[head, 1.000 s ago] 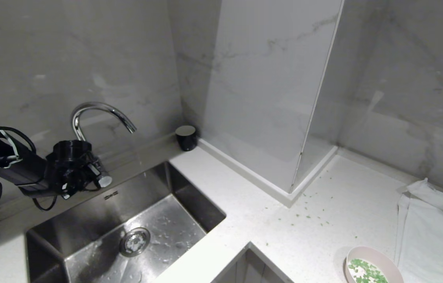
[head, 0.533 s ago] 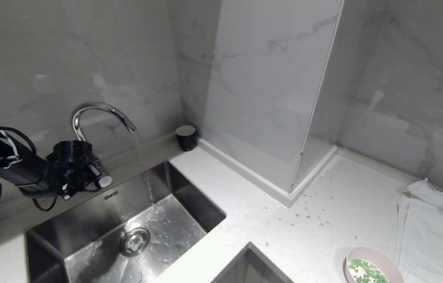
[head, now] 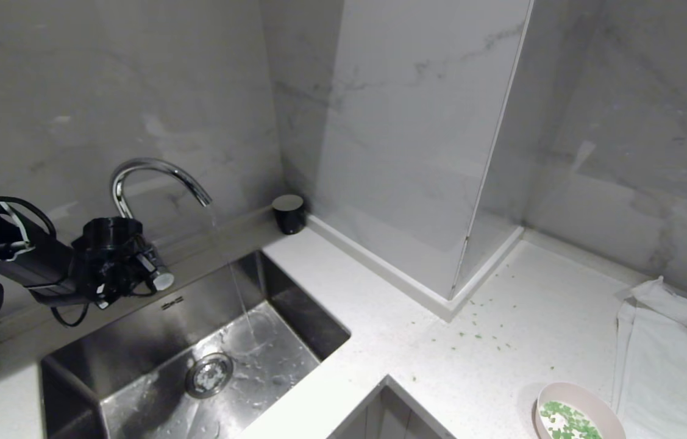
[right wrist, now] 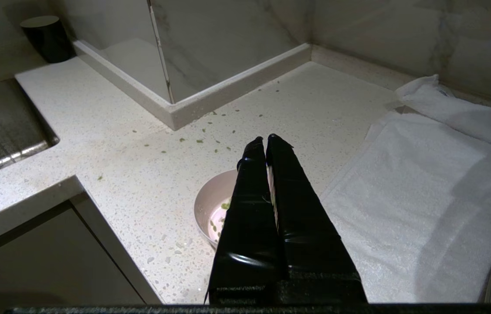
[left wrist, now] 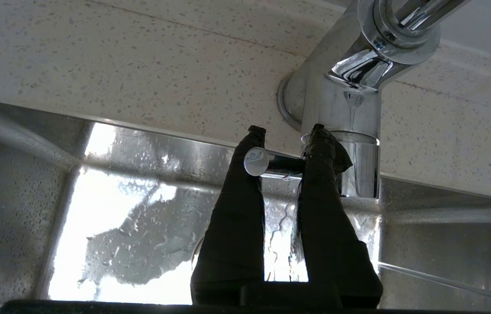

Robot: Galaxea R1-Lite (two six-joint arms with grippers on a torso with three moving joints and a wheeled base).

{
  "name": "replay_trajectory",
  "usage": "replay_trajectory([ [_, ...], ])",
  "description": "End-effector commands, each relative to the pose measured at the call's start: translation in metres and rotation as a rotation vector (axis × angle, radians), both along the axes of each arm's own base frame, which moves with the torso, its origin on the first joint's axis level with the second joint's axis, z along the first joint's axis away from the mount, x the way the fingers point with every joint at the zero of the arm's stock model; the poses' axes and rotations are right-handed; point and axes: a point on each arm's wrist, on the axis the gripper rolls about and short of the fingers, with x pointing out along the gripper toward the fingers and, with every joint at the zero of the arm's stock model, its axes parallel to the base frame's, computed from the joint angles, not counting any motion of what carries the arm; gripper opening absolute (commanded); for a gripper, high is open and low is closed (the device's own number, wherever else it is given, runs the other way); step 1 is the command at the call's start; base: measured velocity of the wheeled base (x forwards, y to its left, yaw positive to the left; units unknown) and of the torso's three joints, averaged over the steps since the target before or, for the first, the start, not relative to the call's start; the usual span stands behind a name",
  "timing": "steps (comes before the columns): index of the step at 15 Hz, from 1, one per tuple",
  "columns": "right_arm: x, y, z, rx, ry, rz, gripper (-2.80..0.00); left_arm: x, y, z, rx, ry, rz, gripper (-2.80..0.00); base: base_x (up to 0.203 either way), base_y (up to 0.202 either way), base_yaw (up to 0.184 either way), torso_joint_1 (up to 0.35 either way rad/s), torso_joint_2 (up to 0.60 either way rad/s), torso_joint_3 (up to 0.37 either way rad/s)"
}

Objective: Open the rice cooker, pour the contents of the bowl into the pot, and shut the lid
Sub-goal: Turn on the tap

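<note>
The pale pink bowl (head: 581, 396) sits at the counter's near right edge with green and white contents (head: 565, 421) inside. In the right wrist view the bowl (right wrist: 210, 205) lies just under my right gripper (right wrist: 266, 138), which hangs above it, shut and empty. My left gripper (left wrist: 286, 131) is at the far left by the sink, shut on the faucet lever (left wrist: 271, 165). The left arm's wrist (head: 111, 256) shows in the head view. The rice cooker, its pot and its lid are out of view.
A chrome faucet (head: 154, 177) runs a thin stream of water (head: 236, 286) into the steel sink (head: 294, 311). A black cup (head: 289, 213) stands in the corner. A white towel (head: 672, 353) lies at the right. Green bits (head: 477, 332) are scattered before the marble column (head: 416, 152).
The faucet went from a few drops to a steady stream falling into the sink. Neither arm has moved.
</note>
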Motion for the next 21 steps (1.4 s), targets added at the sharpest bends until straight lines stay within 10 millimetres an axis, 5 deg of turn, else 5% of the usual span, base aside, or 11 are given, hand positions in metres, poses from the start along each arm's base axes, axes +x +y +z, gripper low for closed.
replay_trajectory([
  [1,0.0,0.0,0.0,0.0,0.001,0.001,-2.8,0.0,0.0,0.001,-0.001,-0.006,0.002,-2.8,0.0,0.0,0.0,0.0,0.0,0.0],
  [9,0.0,0.0,0.0,0.0,0.001,0.001,-2.8,0.001,0.0,0.003,-0.001,-0.02,0.004,-2.8,0.0,0.0,0.0,0.0,0.0,0.0],
  [10,0.0,0.0,0.0,0.0,0.001,0.001,-2.8,0.001,0.0,0.002,-0.004,-0.019,0.006,0.0,0.0,0.0,0.0,0.0,0.0,0.0],
  [17,0.0,0.0,0.0,0.0,0.0,0.001,-2.8,-0.001,-0.002,0.005,-0.007,-0.023,0.003,0.0,0.0,0.0,0.0,0.0,0.0,0.0],
  [21,0.0,0.0,0.0,0.001,0.0,0.0,-2.8,-0.006,-0.011,0.032,-0.015,-0.092,-0.004,0.0,0.0,0.0,0.0,0.0,0.0,0.0],
])
